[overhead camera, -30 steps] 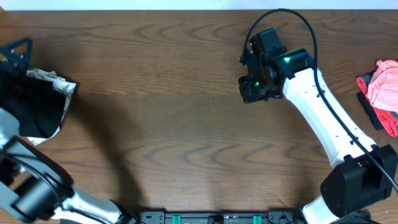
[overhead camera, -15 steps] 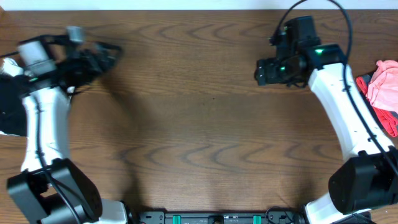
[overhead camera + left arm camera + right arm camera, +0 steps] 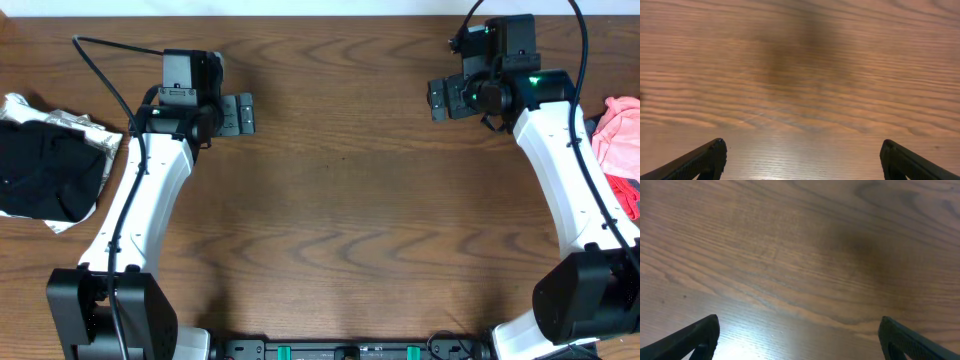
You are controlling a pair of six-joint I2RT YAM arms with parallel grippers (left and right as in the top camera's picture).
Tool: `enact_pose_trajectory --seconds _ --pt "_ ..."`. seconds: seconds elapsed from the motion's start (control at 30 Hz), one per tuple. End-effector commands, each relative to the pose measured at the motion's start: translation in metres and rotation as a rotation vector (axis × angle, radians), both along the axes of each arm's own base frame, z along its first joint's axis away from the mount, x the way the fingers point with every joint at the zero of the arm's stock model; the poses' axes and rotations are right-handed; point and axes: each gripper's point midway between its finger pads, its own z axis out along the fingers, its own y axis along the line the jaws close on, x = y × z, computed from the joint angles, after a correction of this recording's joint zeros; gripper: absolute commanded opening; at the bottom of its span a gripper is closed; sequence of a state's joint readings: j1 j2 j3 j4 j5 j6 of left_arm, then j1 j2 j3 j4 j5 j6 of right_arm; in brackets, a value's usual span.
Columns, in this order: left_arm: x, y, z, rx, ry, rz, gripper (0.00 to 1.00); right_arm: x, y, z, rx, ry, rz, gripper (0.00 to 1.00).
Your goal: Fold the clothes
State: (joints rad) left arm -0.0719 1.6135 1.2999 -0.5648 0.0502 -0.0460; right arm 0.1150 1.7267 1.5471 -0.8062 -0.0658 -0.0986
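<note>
The clothes lie in two heaps in the overhead view. At the left edge a black garment rests on a white fern-print piece. At the right edge sits a pink piece over a black one with red trim. My left gripper hovers over bare wood to the right of the left heap, open and empty. My right gripper hangs over bare wood left of the pink piece, open with nothing between its fingers.
The brown wooden table spreads between both arms. A black cable loops off the left arm, and another off the right. The arm bases stand at the front edge.
The left arm swung from the left heap toward the table's middle, empty. The right gripper moved up and to the right and went from shut to open.
</note>
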Motion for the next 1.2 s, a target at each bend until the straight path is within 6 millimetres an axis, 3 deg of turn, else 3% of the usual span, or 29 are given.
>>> enact_pose_trajectory --seconds 0.0,0.2,0.33,0.43,0.73,0.9,1.17 --pt "-0.008 0.016 0.017 0.069 -0.021 0.02 0.98 -0.009 -0.009 0.008 -0.012 0.003 -0.009 0.99" --pt "-0.038 0.023 0.034 0.098 0.01 0.04 0.98 -0.023 -0.016 0.028 0.038 -0.003 -0.096 0.99" --pt "-0.06 0.025 0.049 0.086 -0.012 0.062 0.98 -0.044 -0.018 0.046 0.049 -0.02 -0.108 0.99" --pt "-0.082 0.022 0.056 0.056 -0.051 0.053 0.98 -0.063 -0.019 0.046 0.066 -0.033 -0.126 0.99" --pt "-0.173 0.02 0.037 -0.063 -0.198 0.116 0.98 -0.145 -0.012 0.015 0.128 -0.206 -0.118 0.99" --pt "-0.196 0.022 0.024 -0.085 -0.249 0.132 0.98 -0.175 -0.016 -0.004 0.149 -0.244 -0.13 0.99" --pt "-0.209 0.022 0.011 -0.078 -0.2 0.133 0.98 -0.208 -0.017 -0.047 0.14 -0.104 -0.127 0.99"
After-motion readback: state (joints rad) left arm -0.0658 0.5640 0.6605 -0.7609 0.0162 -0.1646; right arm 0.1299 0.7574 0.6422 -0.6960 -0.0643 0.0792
